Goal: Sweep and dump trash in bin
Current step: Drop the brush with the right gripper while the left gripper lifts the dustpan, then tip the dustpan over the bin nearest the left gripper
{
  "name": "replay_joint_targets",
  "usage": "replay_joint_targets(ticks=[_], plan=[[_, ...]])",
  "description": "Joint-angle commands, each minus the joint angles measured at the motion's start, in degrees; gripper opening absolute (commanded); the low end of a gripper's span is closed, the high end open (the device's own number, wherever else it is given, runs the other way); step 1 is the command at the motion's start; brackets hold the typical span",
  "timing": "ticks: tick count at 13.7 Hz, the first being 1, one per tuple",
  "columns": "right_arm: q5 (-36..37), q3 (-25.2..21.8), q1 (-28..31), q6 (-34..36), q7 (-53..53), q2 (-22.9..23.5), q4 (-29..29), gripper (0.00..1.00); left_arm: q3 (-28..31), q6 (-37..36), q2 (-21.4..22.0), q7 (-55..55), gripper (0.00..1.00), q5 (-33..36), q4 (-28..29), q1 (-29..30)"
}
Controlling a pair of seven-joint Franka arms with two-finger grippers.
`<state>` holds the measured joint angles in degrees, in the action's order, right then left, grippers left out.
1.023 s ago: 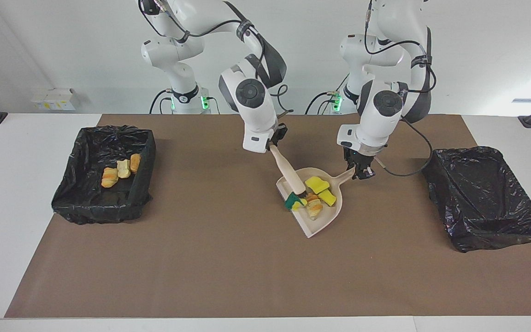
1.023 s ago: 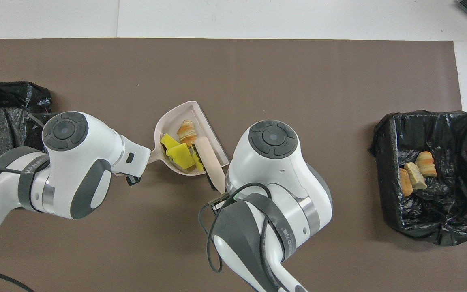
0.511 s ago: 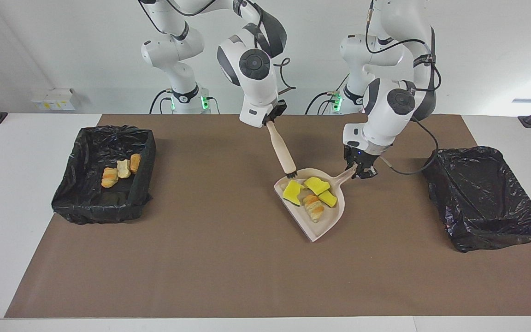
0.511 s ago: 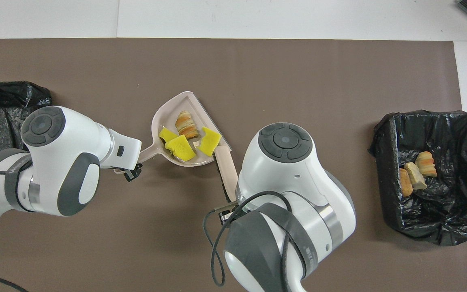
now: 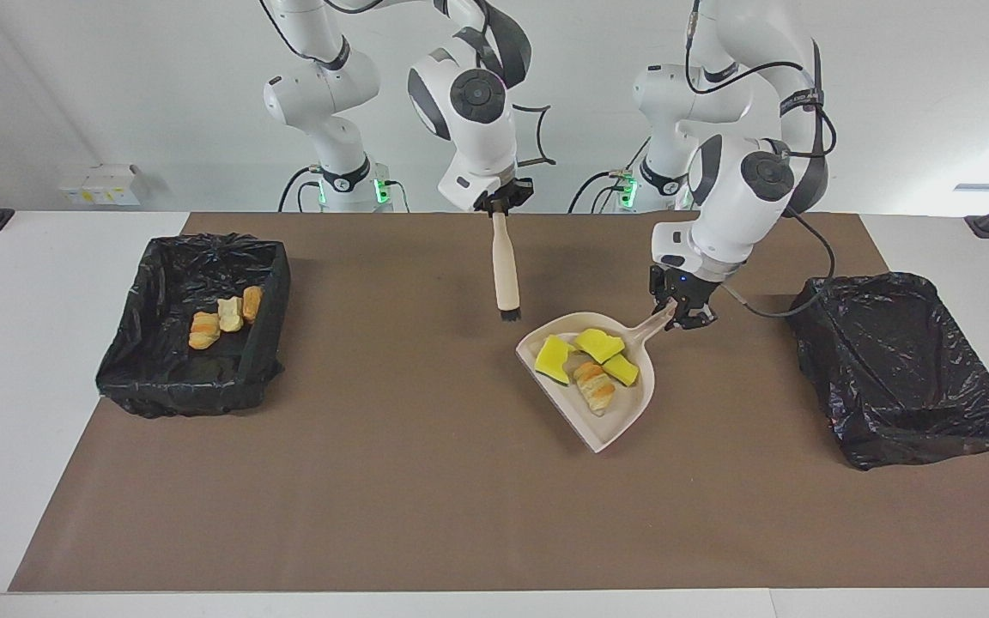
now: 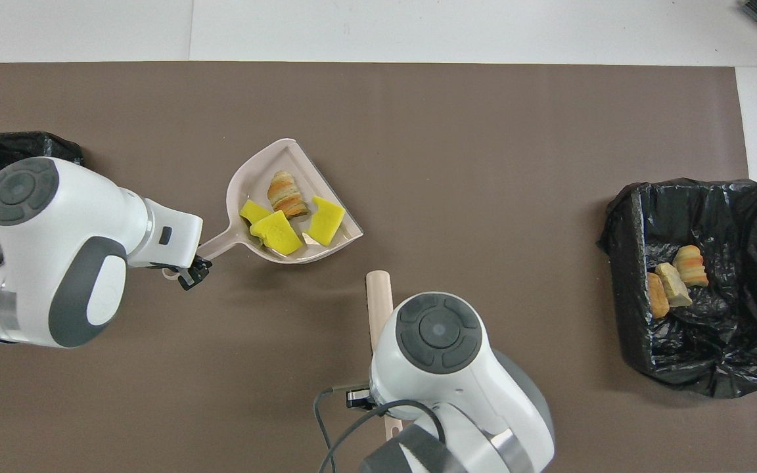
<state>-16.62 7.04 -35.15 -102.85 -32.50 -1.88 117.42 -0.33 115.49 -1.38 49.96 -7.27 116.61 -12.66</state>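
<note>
With four scraps of trash (image 5: pixel 589 371) (three yellow sponge chunks, one golden bread-like piece) lying in the beige plastic dustpan (image 5: pixel 623 421), the left claw (image 5: pixel 685 316) is pinching the pan's handle, the pan slanting down from it. The right claw (image 5: pixel 501 204) is clamped on the wooden hand brush (image 5: pixel 506 273), which sticks out forward from it over the brown bench (image 5: pixel 426 498). Carrying well likely means keeping the pan level until it is over the black-lined bin (image 5: pixel 907 378) at this claw's end, then tipping.
</note>
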Motion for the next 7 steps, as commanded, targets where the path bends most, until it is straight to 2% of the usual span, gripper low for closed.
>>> replay_joint_targets(ticks=[1,4,7], plan=[[2.1,0.1,-4.6,-4.3,-3.9,-1.5,4.4,0.00,0.1,-6.4,1.8,8.2,0.00,-0.5,-3.7,6.7],[4.4,0.1,-8.6,-7.8,-9.6,1.6,4.4,0.00,0.1,-11.7,1.8,14.7,0.00,1.9,-8.1,13.9],[5.8,0.2,-12.2,-13.9,-15.7,6.6,4.3,0.00,0.1,-18.4,1.0,21.5,0.00,3.7,-14.2,21.1]])
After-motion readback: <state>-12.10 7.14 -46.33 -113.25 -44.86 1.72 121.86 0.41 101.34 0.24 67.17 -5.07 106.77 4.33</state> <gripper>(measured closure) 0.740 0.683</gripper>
